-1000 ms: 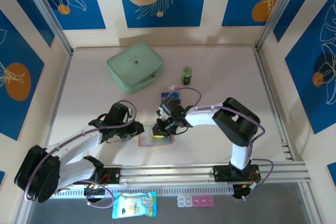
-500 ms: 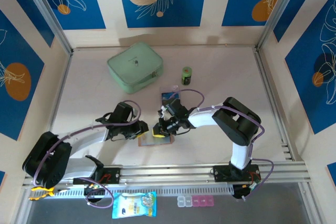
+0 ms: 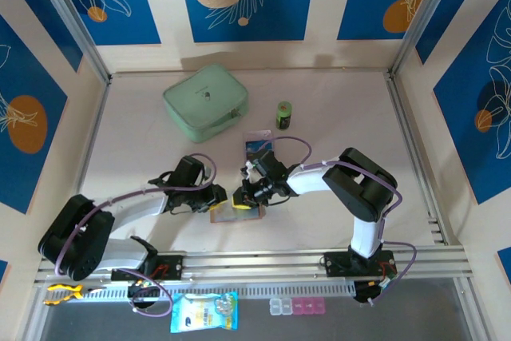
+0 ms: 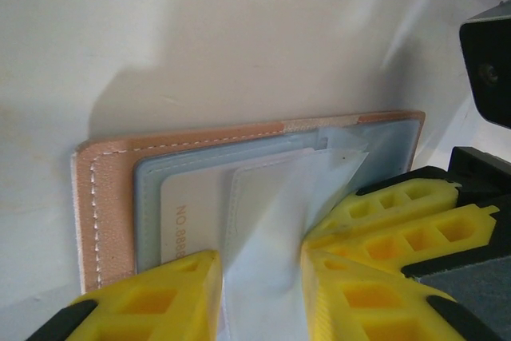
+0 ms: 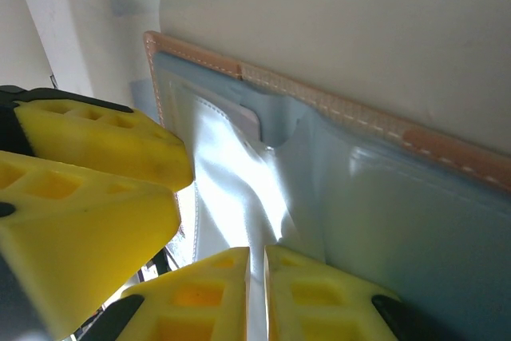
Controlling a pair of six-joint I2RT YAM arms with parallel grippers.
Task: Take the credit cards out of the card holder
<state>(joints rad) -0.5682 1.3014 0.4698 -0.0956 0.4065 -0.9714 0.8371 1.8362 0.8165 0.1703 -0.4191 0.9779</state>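
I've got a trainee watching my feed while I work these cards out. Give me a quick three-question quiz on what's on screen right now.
1. True or false: the holder lies closed.
2. In the top view, where is the mint case relative to the holder? A) farther back, to the left B) in front of it C) on top of it
3. Short answer: how do the right gripper's jaws stand?

Key
1. False: it lies open, with its inner pockets facing up.
2. A
3. Almost closed, pinching a thin pale layer of the holder's inside.
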